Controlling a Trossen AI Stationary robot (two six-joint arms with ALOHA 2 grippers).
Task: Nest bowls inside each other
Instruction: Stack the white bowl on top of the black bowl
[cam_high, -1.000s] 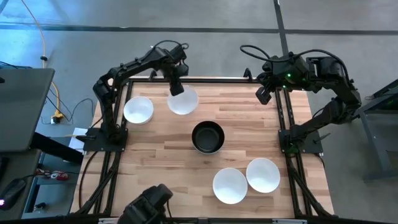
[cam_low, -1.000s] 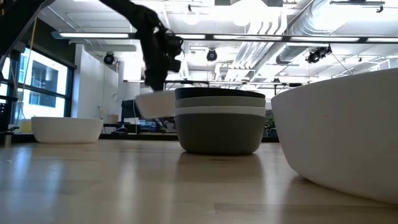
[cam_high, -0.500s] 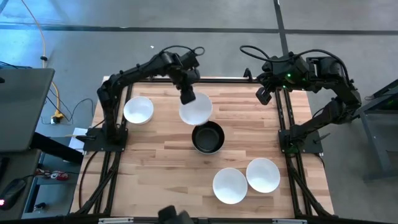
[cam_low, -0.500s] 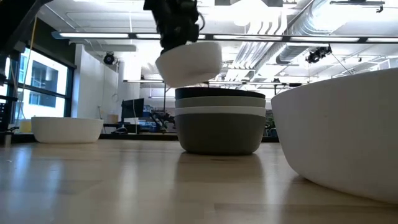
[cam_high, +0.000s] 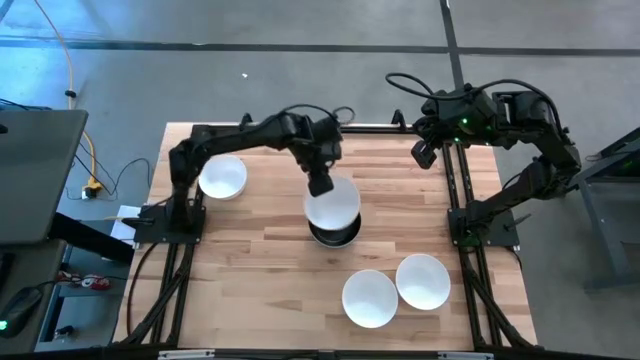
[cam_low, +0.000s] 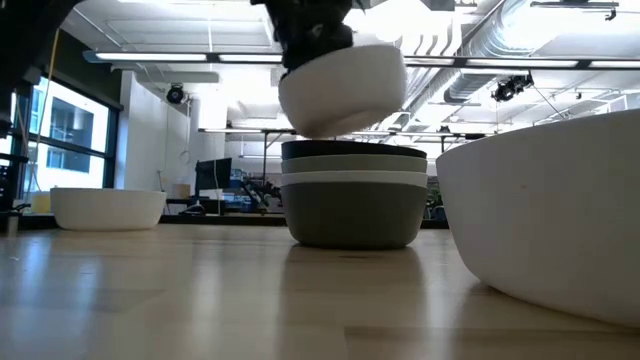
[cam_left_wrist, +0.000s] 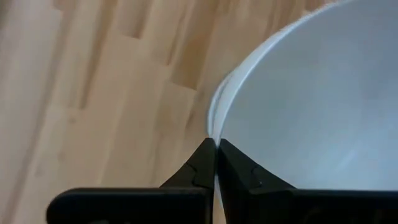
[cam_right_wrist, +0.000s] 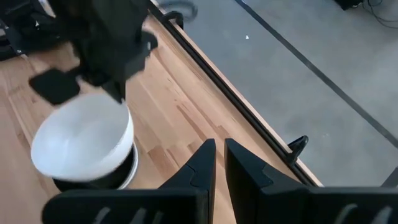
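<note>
My left gripper (cam_high: 321, 185) is shut on a white bowl (cam_high: 333, 203) and has it in the air right over the stack of bowls (cam_high: 335, 236) at the table's middle. The low view shows the held bowl (cam_low: 342, 88) just above the stack (cam_low: 352, 195), which is black on top, then light grey, white and darker grey at the base. Three more white bowls sit on their bases: one far left (cam_high: 222, 177) and two near the near edge (cam_high: 370, 298), (cam_high: 422, 281). My right gripper (cam_high: 424, 152) waits, shut, above the far right corner. My left gripper (cam_left_wrist: 215, 144) pinches the white bowl's rim (cam_left_wrist: 213, 121) on its far side, one finger inside the bowl and one outside. The fingers come from above, pointing down. The bowl is lifted clear, slightly tilted, with its bottom (cam_low: 335, 128) just above the stack's black rim.
The right wrist view shows the left arm (cam_right_wrist: 109, 37) over the held bowl (cam_right_wrist: 84, 140) and the table's far edge rail (cam_right_wrist: 249, 118). In the low view a white bowl (cam_low: 550, 230) fills the near right. Bare wood lies between the stack and the left bowl (cam_low: 108, 208).
My left gripper has carried the white bowl from the far side of the table toward the near edge and to the right, rising as it went. The bowl, first low beside the stack, now hangs over it. The right arm kept still.
</note>
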